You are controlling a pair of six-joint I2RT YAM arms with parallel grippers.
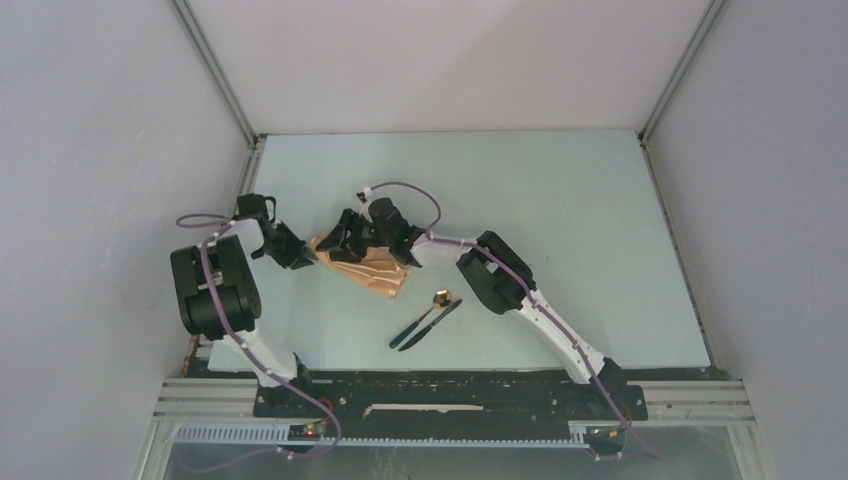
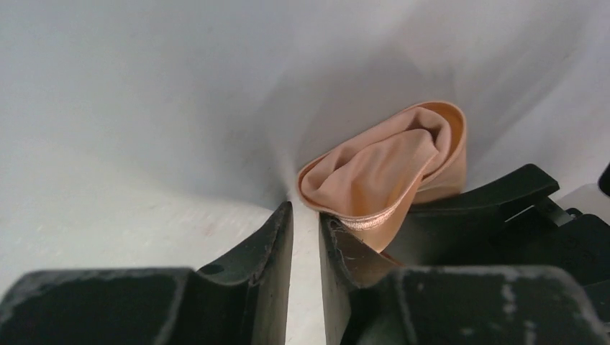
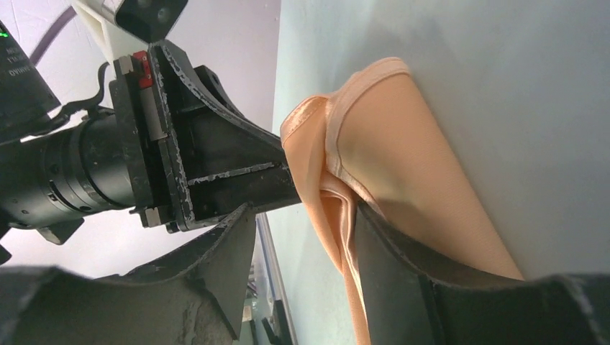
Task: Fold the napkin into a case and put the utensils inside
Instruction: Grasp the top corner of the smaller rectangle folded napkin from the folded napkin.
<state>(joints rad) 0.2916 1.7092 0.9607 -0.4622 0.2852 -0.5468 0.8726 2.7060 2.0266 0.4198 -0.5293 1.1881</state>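
My right gripper (image 3: 302,251) stands apart. A fold of the napkin (image 3: 410,151) hangs in the gap and lies against one finger (image 3: 395,259), but nothing pinches it. My left gripper (image 2: 306,230) is open only a slit, with bare table showing through. The napkin's hemmed edge sits just over one fingertip; from the wrist view I cannot quite tell whether it touches. From above, the cloth lies as a bunched, layered wedge between the two grippers, left of the table's middle, not yet a flat case.

I judge this to be a fold being set. To do it well, I would back both grippers out along the crease rather than across it, so the thin layers do not drag open. Then I would press the hems flush before the next fold. The spoon (image 1: 418,320) and knife (image 1: 432,325) lie side by side nearer to me, apart from the cloth.

The table (image 1: 560,220) is pale blue-green and matt. Plain white walls (image 1: 100,150) with metal frame struts (image 1: 215,70) close it in on three sides.
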